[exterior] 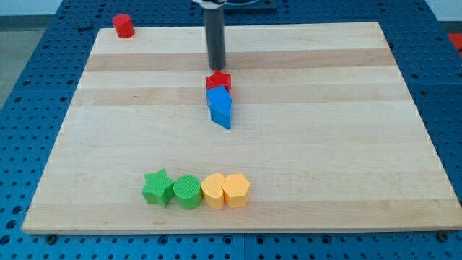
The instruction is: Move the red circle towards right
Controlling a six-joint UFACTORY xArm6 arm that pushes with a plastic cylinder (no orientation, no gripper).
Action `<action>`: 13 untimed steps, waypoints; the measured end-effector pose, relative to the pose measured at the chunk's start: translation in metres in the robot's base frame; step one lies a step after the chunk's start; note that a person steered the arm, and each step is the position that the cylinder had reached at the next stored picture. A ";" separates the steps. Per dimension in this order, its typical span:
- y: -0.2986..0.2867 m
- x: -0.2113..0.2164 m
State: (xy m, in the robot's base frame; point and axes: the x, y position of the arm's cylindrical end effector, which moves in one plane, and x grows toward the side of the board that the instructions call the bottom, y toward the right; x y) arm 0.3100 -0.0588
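Observation:
The red circle (123, 26) is a small red cylinder standing at the top left corner of the wooden board (325, 144). My tip (216, 67) is near the top middle of the board, far to the right of the red circle. It stands just above a red star-shaped block (218, 81), which touches a blue block (220, 107) below it.
Near the bottom edge a row of blocks touches side by side: a green star (158, 188), a green circle (188, 192), a yellow block (213, 191) and a yellow heart (236, 190). A blue perforated table (29, 108) surrounds the board.

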 end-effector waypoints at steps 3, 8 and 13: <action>-0.140 -0.008; -0.246 -0.119; -0.245 -0.068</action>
State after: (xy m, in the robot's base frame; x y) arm 0.2418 -0.3042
